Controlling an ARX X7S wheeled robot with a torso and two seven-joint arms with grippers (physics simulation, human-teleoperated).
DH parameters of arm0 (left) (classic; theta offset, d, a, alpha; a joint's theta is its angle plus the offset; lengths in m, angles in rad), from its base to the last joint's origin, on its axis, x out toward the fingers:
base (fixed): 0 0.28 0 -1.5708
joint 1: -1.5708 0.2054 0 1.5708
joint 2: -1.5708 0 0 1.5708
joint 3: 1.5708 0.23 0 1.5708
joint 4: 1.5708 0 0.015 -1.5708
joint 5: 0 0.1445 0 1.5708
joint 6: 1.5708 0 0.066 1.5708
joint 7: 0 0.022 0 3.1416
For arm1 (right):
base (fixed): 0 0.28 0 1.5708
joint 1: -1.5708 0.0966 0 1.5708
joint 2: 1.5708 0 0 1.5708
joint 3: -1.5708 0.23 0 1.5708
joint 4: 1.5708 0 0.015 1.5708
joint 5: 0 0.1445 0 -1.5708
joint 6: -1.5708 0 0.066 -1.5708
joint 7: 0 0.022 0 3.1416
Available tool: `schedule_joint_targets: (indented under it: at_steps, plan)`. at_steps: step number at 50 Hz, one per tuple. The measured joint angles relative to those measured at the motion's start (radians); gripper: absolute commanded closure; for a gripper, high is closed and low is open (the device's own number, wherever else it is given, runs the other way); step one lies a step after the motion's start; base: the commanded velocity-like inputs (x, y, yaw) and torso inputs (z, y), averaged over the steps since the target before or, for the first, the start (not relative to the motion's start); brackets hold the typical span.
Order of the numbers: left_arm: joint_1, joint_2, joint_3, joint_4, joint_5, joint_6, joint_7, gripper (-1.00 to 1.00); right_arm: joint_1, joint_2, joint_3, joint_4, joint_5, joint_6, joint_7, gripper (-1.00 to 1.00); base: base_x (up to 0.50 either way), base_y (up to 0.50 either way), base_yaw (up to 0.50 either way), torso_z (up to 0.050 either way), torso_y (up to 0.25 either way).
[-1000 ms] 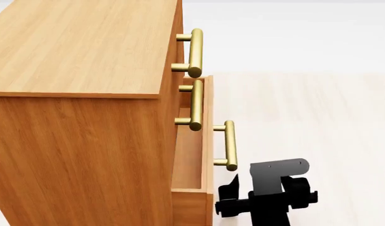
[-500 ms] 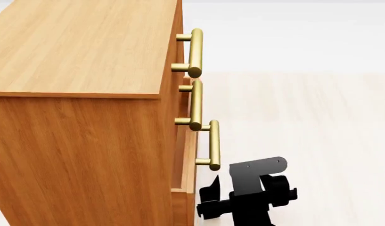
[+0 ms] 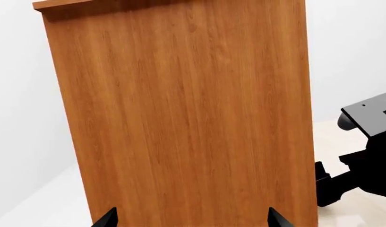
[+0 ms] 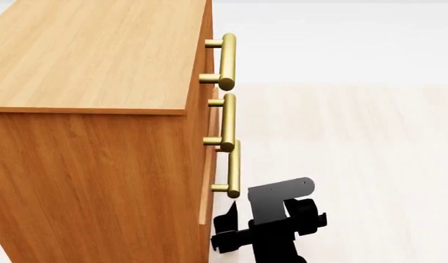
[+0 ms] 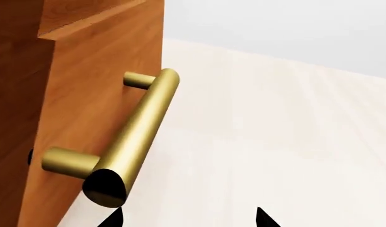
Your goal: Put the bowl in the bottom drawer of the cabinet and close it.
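The honey-brown cabinet [image 4: 92, 164] fills the left of the head view, with three brass bar handles down its front. The bottom drawer [image 4: 207, 204] stands only slightly out from the cabinet face, and its handle [image 4: 233, 167] lies just under the middle one. My right gripper [image 4: 231, 219] sits right below that handle, open and holding nothing. In the right wrist view its tips [image 5: 187, 220] flank bare floor, with the handle's end [image 5: 104, 188] beside one tip. My left gripper [image 3: 191, 220] is open, facing the cabinet's side panel [image 3: 180, 118]. The bowl is hidden.
Pale wood floor [image 4: 355, 142] spreads to the right of the cabinet. The right arm's black wrist and grey bracket [image 3: 369, 156] show beyond the cabinet's corner in the left wrist view. A white wall [image 3: 22, 94] lies behind.
The bottom drawer has slid from well open to nearly flush with the cabinet. My right gripper has moved left along with its handle.
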Motion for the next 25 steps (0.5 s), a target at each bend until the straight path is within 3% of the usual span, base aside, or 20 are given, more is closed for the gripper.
schedule_joint_targets:
  at_steps: [25]
  plan:
    - [-0.001,-0.014,0.011,0.004,-0.009,0.001,-0.015,-1.0,0.02,0.014,-0.443,0.0,0.437,-0.046,0.056,-1.0,0.0,0.0,0.0,0.0,0.0]
